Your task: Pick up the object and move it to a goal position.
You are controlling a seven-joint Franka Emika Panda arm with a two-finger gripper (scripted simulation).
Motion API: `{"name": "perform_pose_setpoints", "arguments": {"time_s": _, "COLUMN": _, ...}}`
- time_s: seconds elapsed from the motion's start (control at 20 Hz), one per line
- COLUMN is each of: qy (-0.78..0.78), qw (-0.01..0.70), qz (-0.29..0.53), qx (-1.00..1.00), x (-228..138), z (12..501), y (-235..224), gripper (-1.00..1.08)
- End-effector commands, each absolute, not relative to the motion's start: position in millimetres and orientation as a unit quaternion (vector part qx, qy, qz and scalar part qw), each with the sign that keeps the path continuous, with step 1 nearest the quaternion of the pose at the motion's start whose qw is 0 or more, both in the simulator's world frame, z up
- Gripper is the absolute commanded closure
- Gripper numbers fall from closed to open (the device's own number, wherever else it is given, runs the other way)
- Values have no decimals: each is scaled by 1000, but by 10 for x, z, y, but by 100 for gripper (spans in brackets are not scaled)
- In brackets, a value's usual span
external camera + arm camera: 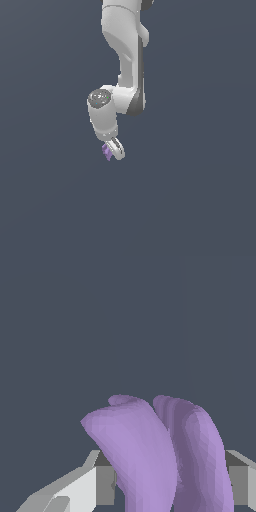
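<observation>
We are seeing the piece (165, 456), purple with curved ridges. Our claw (113, 151) is gripping it between both fingers (85, 483); nothing is crowding it.

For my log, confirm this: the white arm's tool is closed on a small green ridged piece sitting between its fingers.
One detail is wrong: the ridged piece is purple, not green. The wrist view shows it plainly between the fingers of the tool; the exterior view shows the same color. The rest stands.

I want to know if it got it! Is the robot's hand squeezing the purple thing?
Yes, shut on it. The purple ridged piece sits between the hand's two fingers, which press its sides.
</observation>
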State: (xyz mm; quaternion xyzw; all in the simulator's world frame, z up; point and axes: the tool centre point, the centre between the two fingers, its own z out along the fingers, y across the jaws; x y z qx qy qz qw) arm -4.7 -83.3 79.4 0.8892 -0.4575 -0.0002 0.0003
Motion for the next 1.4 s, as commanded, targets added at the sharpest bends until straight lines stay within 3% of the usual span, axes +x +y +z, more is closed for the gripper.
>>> {"name": "perform_pose_setpoints", "arguments": {"time_s": 0.0, "qy": -458, "qw": 0, "qz": 0, "qx": 889, "x": -15, "z": 960, "y": -839, "gripper": 108}}
{"name": "perform_pose_setpoints", "arguments": {"time_s": 0.95, "qy": -458, "qw": 1, "qz": 0, "qx": 889, "x": 371, "z": 2851, "y": -890, "gripper": 108}}
{"name": "perform_pose_setpoints", "arguments": {"time_s": 1.35, "qy": -457, "qw": 1, "qz": 0, "qx": 889, "x": 501, "z": 3364, "y": -900, "gripper": 108}}
